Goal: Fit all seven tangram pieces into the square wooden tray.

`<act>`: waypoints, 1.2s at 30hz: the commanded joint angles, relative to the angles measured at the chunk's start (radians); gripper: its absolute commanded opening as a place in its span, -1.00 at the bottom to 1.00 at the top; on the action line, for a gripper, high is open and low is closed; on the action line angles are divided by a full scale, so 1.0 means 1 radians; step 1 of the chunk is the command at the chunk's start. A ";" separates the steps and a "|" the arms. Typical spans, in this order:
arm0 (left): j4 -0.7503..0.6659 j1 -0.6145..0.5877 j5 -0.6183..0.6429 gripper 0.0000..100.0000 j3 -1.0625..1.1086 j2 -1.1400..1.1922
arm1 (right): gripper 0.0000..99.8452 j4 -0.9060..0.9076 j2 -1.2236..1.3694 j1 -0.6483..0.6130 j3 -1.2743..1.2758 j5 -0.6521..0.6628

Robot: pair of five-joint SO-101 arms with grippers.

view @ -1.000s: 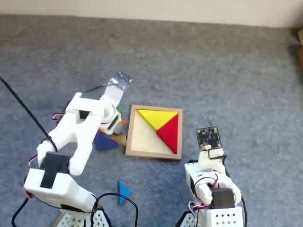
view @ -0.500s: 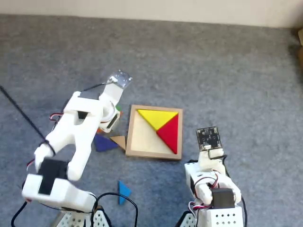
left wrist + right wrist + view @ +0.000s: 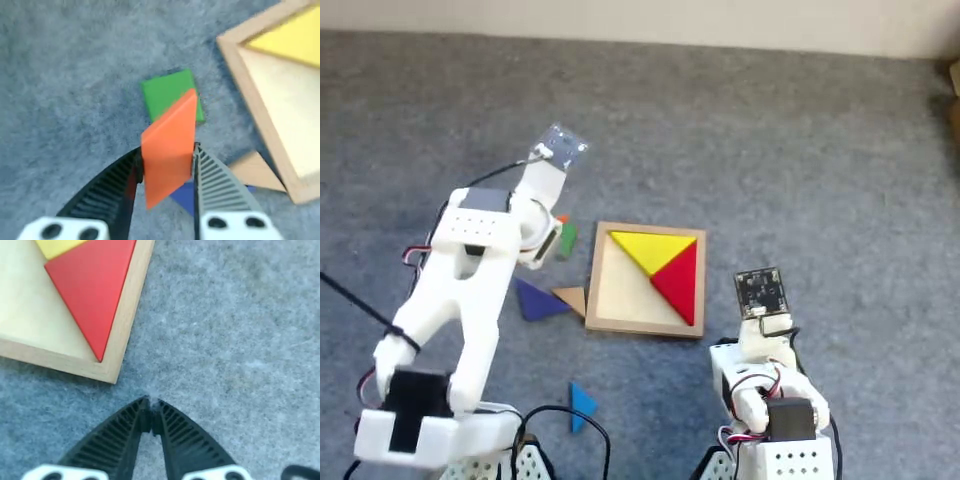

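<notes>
My left gripper (image 3: 167, 155) is shut on an orange parallelogram (image 3: 167, 147), held above the carpet just left of the square wooden tray (image 3: 595, 300). A green square (image 3: 170, 92) lies on the carpet under it. In the tray, a yellow triangle (image 3: 648, 247) and a red triangle (image 3: 680, 280) fill the far and right parts. A dark blue triangle (image 3: 538, 300) and a tan triangle (image 3: 572, 297) lie by the tray's left rim. A small blue triangle (image 3: 582, 402) lies nearer the arm bases. My right gripper (image 3: 151, 415) is shut and holds nothing, just off the tray's near right corner (image 3: 112, 372).
Grey carpet covers the whole floor, with wide free room beyond the tray and to its right. The right arm (image 3: 768, 395) sits folded near its base. A black cable (image 3: 370, 230) runs along the left side.
My left arm has risen and swung away from the tray with the orange parallelogram in its grip. The green square now shows on the carpet. The right arm has not moved.
</notes>
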 commanded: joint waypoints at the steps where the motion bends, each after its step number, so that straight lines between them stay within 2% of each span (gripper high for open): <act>1: -0.043 -0.042 0.020 -0.57 -0.056 0.053 | -0.97 0.008 -0.031 0.012 0.143 -0.005; 3: -0.038 -0.062 0.075 -0.49 -0.082 0.071 | -0.97 0.008 -0.031 0.012 0.143 -0.005; 6: -0.035 -0.087 0.098 -0.50 -0.133 0.065 | -0.97 0.008 -0.031 0.012 0.143 -0.005; 9: 0.026 -0.084 0.097 -0.56 -0.170 0.038 | -0.97 0.008 -0.031 0.012 0.143 -0.005; 14: 0.107 -0.001 0.097 -0.58 -0.150 0.028 | -0.97 0.010 -0.031 0.012 0.143 -0.005; 20: 0.106 0.091 0.091 -0.58 -0.082 0.061 | -0.97 0.010 -0.031 0.012 0.143 -0.005; 24: 0.106 0.102 0.087 -0.58 -0.090 0.131 | -0.97 0.010 -0.031 0.012 0.143 -0.005; 28: 0.091 0.101 0.003 -0.60 -0.107 0.252 | -0.97 0.010 -0.031 0.012 0.143 -0.005; 32: 0.100 0.093 -0.006 -0.65 -0.189 0.367 | -0.97 0.010 -0.031 0.012 0.143 -0.005; 36: 0.163 0.090 -0.006 -0.65 -0.277 0.430 | -0.97 0.010 -0.031 0.012 0.143 -0.005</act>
